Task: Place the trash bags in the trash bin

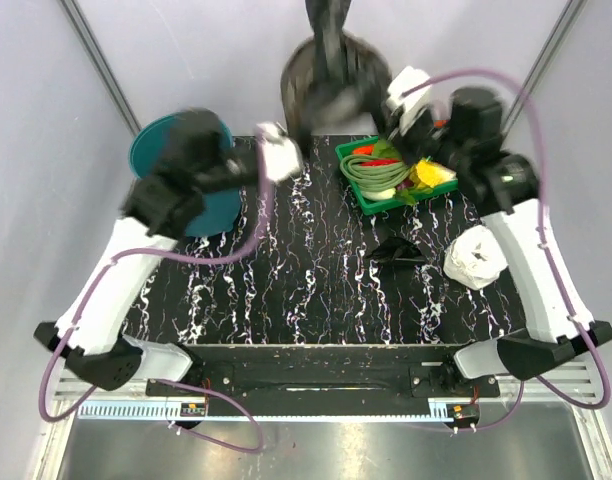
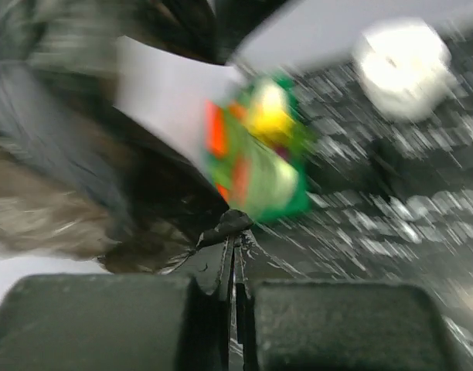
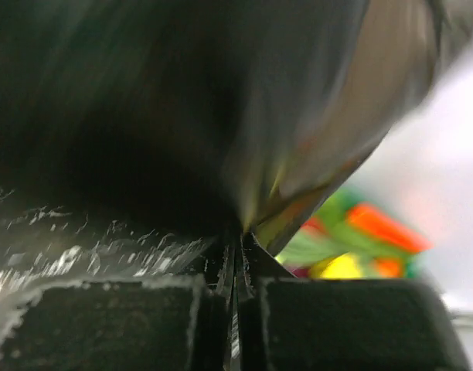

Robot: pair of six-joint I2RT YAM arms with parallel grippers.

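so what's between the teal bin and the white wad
In the top view, a small crumpled black bag lies near the white wad, and the left arm's purple cable runs nearer the bin.

No legible text, label, brand, number or sign on anything in view

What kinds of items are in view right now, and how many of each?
Black trash bags: 2, the lifted bag and the flat bag
Teal trash bin: 1
Green vegetable tray: 1
White plastic wad: 1
Total: 5
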